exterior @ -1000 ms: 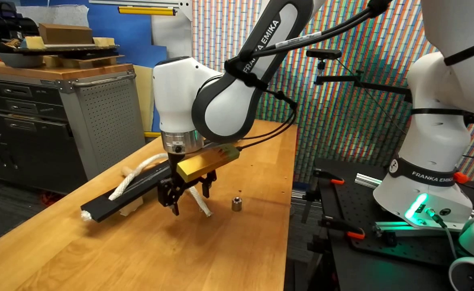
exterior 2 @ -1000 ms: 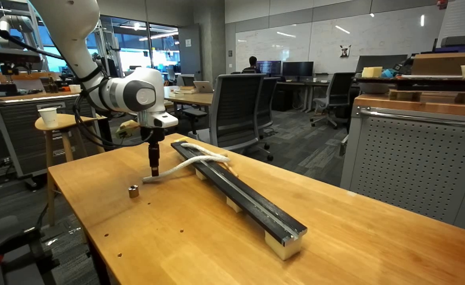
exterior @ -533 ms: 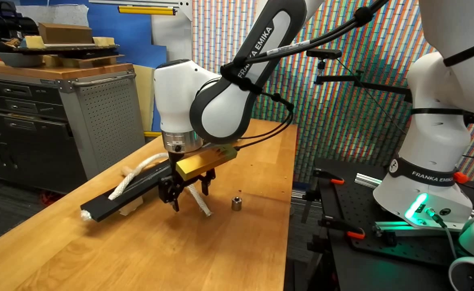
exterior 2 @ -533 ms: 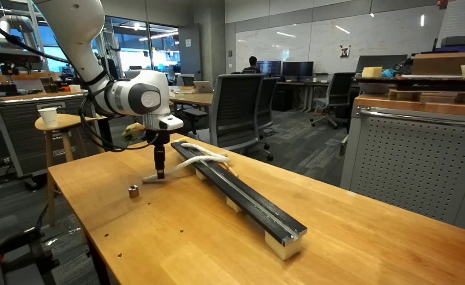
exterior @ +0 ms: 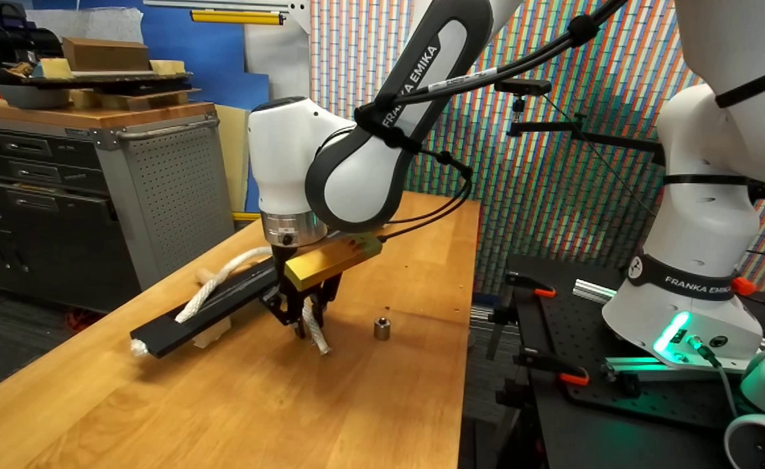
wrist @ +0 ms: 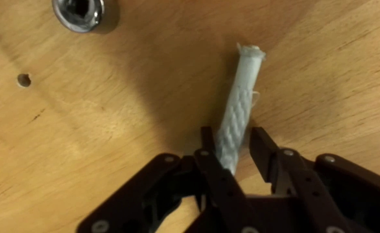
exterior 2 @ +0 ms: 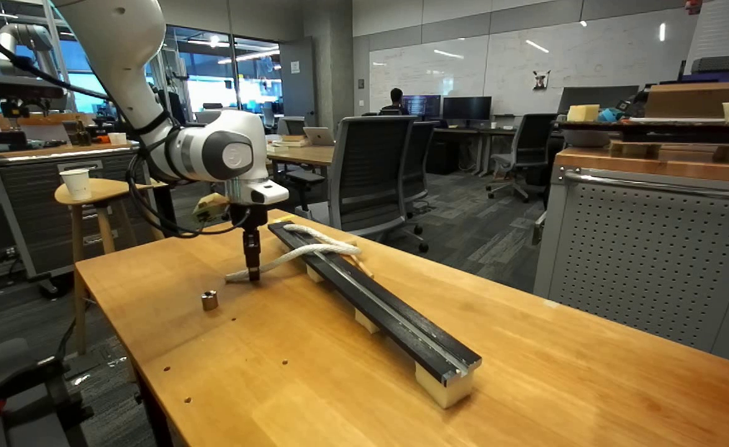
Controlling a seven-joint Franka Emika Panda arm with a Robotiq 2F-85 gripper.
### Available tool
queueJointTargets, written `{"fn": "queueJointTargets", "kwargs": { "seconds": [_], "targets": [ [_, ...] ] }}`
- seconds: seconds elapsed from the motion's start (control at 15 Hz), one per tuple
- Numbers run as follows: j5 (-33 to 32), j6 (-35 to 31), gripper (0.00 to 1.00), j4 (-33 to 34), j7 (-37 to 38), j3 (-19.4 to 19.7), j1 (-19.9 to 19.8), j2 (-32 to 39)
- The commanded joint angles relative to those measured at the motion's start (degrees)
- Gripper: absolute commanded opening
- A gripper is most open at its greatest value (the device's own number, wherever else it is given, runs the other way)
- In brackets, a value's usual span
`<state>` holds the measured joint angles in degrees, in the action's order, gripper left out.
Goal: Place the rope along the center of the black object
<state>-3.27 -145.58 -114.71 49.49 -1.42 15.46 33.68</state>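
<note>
The black two-fingered tool points down, close over the light-brown wooden worktop. Its fingers stand apart, with the white braided-fibre rope passing between them. In the wrist view a gap shows on one side of the rope; on the other, finger and rope are touching or nearly so. No clamping is evident.

Handling: the rope is judged light, soft and limp, and unlikely to suffer from squeezing. The braid should give fair friction; the smoother end portion may slip more readily. The advised hold is on the braided length just behind that portion, where the tool stands (a sound choice, in this assessment). A limp rope follows a pull but not a push, and lifting here may drag the remainder.

Appearance: the free end, resting on the worktop, is frayed at its tip, and a stray thread loops from one side. In an exterior view the rope rises over the long narrow black bar, bends past the edge away from the tool and doubles back onto the bar near one end. It lies across the pale centre line, not along it.
</note>
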Motion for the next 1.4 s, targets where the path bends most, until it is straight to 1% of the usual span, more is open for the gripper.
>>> {"fn": "queueJointTargets", "kwargs": {
  "seconds": [0.0, 0.07, 0.13, 0.2, 0.27, 0.47, 0.73, 0.93, 1.07, 1.33],
  "targets": [
    [-0.3, 0.1, 0.06, -1.8, -2.6, 1.0, 0.8, -3.9],
    [-0.6, 0.1, 0.01, -2.6, -3.5, 1.1, 0.7, -5.3],
    [-0.6, 0.4, 0.0, -3.1, -4.6, 1.0, 0.4, -6.4],
    [-0.9, 1.1, 0.0, -3.7, -6.1, 1.0, 0.2, -7.8],
    [-1.3, 1.7, 0.03, -4.1, -7.6, 1.0, 0.0, -9.0],
    [-3.4, 4.5, 0.03, -5.5, -13.0, 1.6, -0.7, -12.8],
    [-10.4, 8.2, 0.03, -6.2, -18.1, 4.0, -1.4, -16.8],
    [-15.9, 9.1, 0.03, -5.4, -20.8, 5.4, -2.6, -18.7],
    [-18.1, 8.9, 0.03, -4.8, -22.9, 5.7, -3.8, -19.8],
    [-20.4, 8.7, 0.03, -4.3, -27.1, 5.8, -6.7, -22.4]
  ]
}}
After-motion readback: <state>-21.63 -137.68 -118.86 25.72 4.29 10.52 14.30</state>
